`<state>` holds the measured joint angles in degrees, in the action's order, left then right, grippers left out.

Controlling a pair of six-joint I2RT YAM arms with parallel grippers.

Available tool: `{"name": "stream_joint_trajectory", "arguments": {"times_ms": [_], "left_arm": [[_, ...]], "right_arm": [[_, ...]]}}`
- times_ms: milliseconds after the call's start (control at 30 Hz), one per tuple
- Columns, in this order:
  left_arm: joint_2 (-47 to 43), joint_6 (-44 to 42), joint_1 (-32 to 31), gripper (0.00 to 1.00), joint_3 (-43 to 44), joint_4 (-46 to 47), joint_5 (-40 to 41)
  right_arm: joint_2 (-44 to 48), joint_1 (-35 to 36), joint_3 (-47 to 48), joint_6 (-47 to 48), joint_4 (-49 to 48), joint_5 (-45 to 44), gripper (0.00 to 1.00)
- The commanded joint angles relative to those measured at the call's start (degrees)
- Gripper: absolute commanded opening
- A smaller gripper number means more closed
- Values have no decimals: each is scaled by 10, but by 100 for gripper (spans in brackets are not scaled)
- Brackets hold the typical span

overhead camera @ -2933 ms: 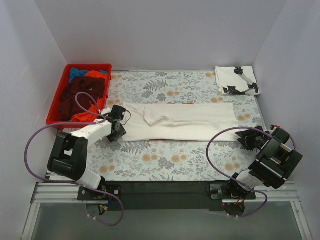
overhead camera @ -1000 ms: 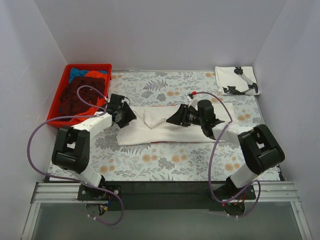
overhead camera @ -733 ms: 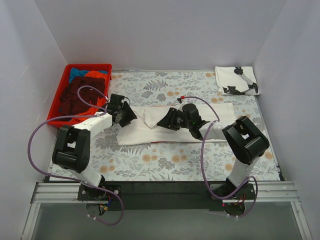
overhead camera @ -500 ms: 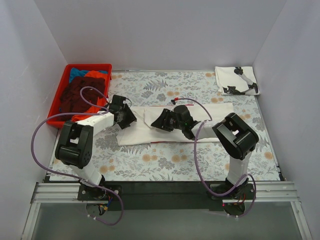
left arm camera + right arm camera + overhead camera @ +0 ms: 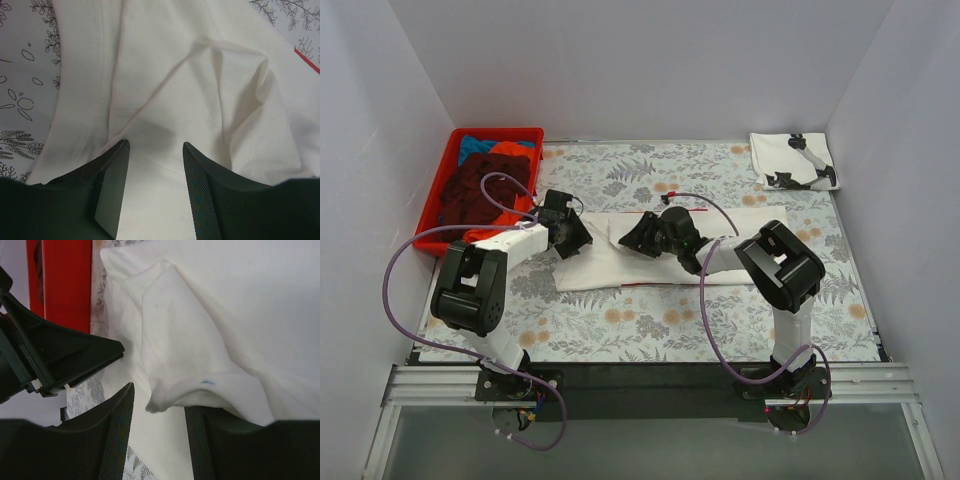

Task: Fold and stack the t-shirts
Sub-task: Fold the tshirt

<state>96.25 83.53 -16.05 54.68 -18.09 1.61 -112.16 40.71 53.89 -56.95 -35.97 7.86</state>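
A white t-shirt (image 5: 620,268) lies folded into a long strip across the middle of the floral table. My left gripper (image 5: 578,238) is at the strip's left end, open, with flat white cloth (image 5: 200,90) under and between its fingers (image 5: 155,145). My right gripper (image 5: 628,240) reaches in from the right, a short way from the left one. It is open (image 5: 159,397), and a raised fold of the white cloth (image 5: 200,390) drapes over one finger, its tip hanging in the gap. A folded white tee with black print (image 5: 793,160) lies at the back right corner.
A red crate (image 5: 432,215) at the back left holds maroon, orange and blue shirts (image 5: 480,185). Its red wall (image 5: 60,280) and the left gripper's black fingers (image 5: 75,352) show in the right wrist view. White walls close in three sides.
My right arm swung from the table's right edge across the shirt to its left part. My left gripper shifted a little at the shirt's left end. My right gripper's jaws narrowed slightly.
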Motion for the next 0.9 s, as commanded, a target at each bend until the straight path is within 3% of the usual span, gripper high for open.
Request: {"name": "stream_joint_trajectory", "arguments": {"times_ms": [0, 367, 700, 867], "left_arm": [[-4, -7, 1, 45, 18, -12, 18], [13, -9, 2, 45, 21, -20, 23], [11, -12, 1, 45, 30, -22, 27], [-20, 18, 1, 46, 36, -30, -11]], "right_arm": [[17, -22, 24, -8, -24, -14, 51], [18, -114, 24, -45, -46, 44, 53], [-28, -130, 68, -51, -47, 127, 52], [-25, -133, 68, -35, -47, 139, 51]]}}
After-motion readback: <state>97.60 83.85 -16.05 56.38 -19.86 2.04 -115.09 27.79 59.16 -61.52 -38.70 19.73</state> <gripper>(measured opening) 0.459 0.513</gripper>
